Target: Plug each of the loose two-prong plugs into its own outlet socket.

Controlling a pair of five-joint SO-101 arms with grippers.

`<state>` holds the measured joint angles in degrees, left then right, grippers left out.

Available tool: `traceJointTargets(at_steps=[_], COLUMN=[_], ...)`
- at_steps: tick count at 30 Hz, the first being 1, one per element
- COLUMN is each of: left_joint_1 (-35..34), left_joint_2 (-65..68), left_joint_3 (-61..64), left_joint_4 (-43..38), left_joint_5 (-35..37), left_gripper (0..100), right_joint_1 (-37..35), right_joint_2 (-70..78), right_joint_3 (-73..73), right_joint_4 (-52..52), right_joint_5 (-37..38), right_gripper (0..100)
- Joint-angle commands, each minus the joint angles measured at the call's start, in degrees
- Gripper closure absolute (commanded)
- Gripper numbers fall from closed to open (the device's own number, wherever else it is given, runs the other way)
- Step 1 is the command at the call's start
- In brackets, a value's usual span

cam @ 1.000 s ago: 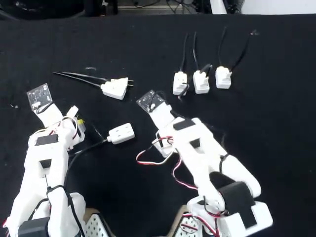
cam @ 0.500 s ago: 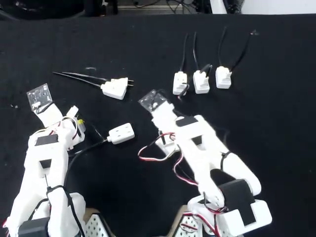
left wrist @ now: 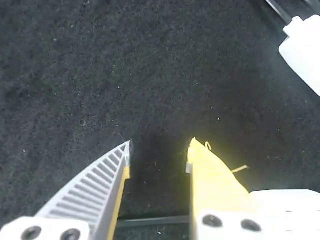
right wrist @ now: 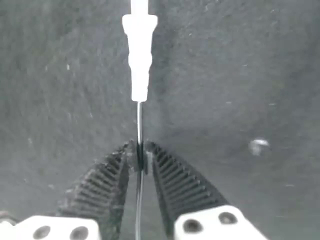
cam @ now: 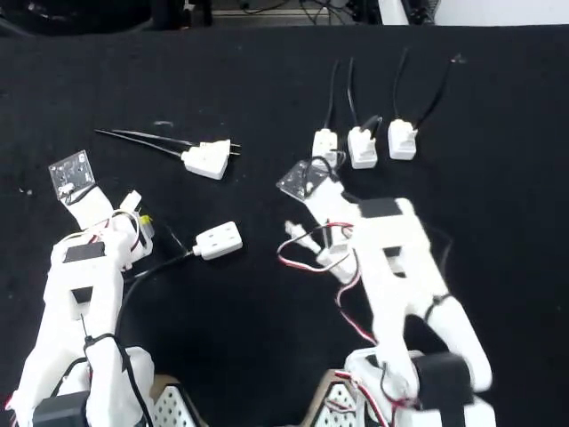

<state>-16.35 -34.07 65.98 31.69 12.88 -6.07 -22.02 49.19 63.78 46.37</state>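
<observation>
Right gripper (right wrist: 139, 147) pinched shut on thin black cord (right wrist: 138, 117), its white plug (right wrist: 139, 50) just ahead of the fingertips. Left gripper (left wrist: 160, 145) part open, holding nothing, over black cloth (left wrist: 100, 75); loose plug (left wrist: 305, 45) farther ahead.

Black cloth table (cam: 516, 267); dark cables (cam: 307, 11) along far edge; white surface (cam: 498, 11) beyond far-right corner.
</observation>
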Motion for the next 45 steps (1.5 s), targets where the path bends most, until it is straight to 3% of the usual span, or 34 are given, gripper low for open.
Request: traceJointTargets(at_steps=[1, 11, 15, 20, 25, 30, 36, 40, 45], left_joint_1=[0.22, 0.22, 0.22, 0.22, 0.22, 0.22, 0.22, 0.22, 0.22], left_joint_2=[-1.85, -1.85, -1.76, -1.67, -1.67, -1.67, -1.76, -1.67, -1.76], left_joint_3=[-0.66, -0.66, -0.66, -0.66, -0.66, -0.66, -0.66, -0.75, -0.66], left_joint_4=[-0.97, -0.97, -0.97, -0.97, -0.97, -0.97, -0.97, -0.97, -0.97], left_joint_5=[-0.35, -0.44, -0.44, -0.44, -0.44, -0.53, -0.44, -0.35, -0.44], left_gripper=[81, 81, 81, 81, 81, 81, 81, 81, 81], right_joint_1=[1.49, 3.16, 8.00, 9.67, 6.42, 0.35, -2.55, -2.55, -2.64], right_joint_2=[-6.73, -15.25, -15.34, -15.52, -15.43, -15.69, -15.78, -15.60, -15.34], right_joint_3=[-2.15, 4.79, 6.99, 6.99, 7.08, 9.54, 9.27, 8.22, 11.30], right_joint_4=[0.79, -3.16, -10.46, -11.52, -11.25, -8.00, -7.82, -9.49, -19.60], right_joint_5=[7.03, 19.08, 15.47, 8.00, -0.35, -1.93, -2.11, -6.24, -12.66], right_gripper=[98.8, 98.4, 98.3, 98.2, 97.3, 84.5, 98.3, 88.1, 69.4])
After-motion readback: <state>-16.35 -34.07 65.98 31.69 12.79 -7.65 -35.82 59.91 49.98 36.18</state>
